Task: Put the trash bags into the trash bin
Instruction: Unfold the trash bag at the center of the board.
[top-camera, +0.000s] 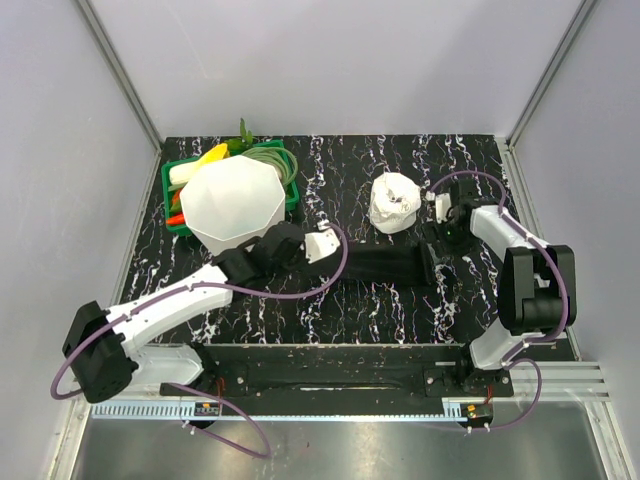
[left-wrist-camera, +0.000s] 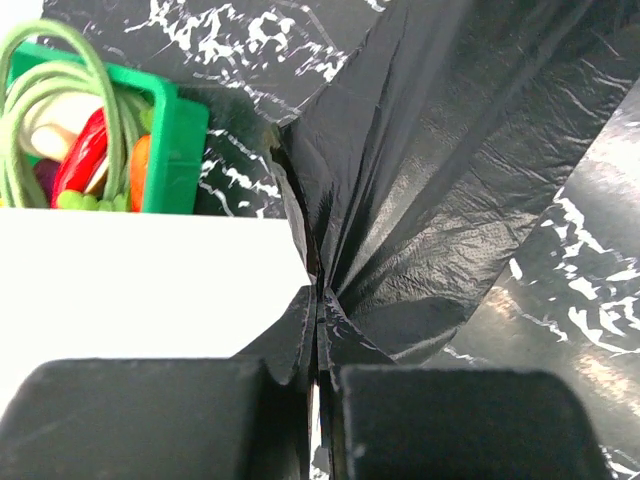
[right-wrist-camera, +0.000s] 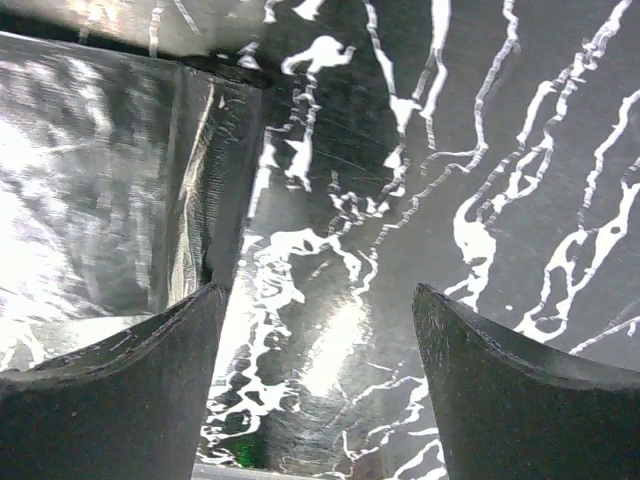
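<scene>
The black trash bag (top-camera: 385, 265) slopes down to the marbled table from my raised left gripper, between my two grippers. My left gripper (top-camera: 318, 246) is shut on the bag's left end, just right of the white trash bin (top-camera: 235, 200). In the left wrist view the film (left-wrist-camera: 450, 170) fans out from the pinch at my left gripper (left-wrist-camera: 320, 310), with the bin's white wall (left-wrist-camera: 140, 285) on the left. My right gripper (top-camera: 436, 256) is open at the bag's right end. In the right wrist view my right gripper (right-wrist-camera: 315, 310) has bare table between its jaws, and the bag's glossy edge (right-wrist-camera: 110, 190) lies by the left finger.
A green basket (top-camera: 176, 188) of toy vegetables stands behind the bin; it also shows in the left wrist view (left-wrist-camera: 175, 150). A white roll of plastic (top-camera: 393, 203) sits just behind the bag near my right gripper. Walls enclose the table on the left, back and right.
</scene>
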